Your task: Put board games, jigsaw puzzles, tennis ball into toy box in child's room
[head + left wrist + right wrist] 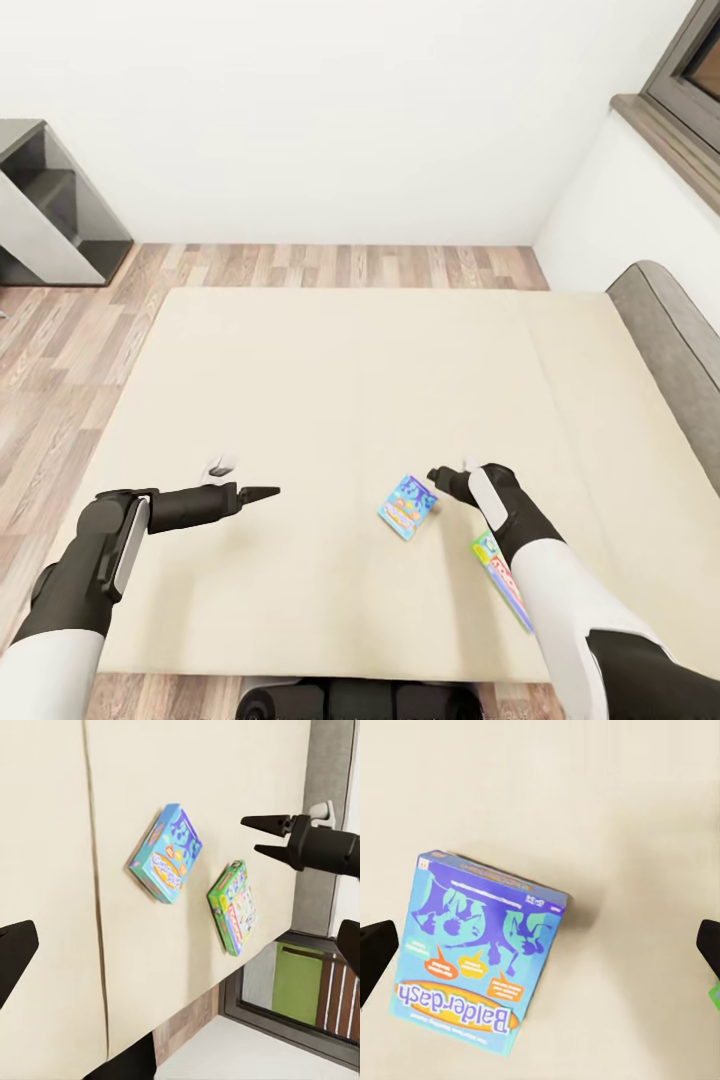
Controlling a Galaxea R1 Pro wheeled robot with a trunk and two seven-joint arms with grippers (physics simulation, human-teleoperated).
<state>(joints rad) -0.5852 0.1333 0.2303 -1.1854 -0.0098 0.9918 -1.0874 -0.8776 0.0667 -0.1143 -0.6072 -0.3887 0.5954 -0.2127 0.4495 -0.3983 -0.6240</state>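
Right end effector [440, 476] open, blue Balderdash box [480, 949] flat on bed [330, 390]

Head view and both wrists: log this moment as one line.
right gripper: open, above blue Balderdash board game box | green board game box: on cream bed | left gripper: empty

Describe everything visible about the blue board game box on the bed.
The blue box is a flat, rectangular cardboard-looking carton, closed, lying face up on the cream bed. Its lid shows dark blue figures, orange speech bubbles and a yellow band reading "Balderdash". It lies apart from the green box. The right gripper, jaws open, hangs just over it without touching.
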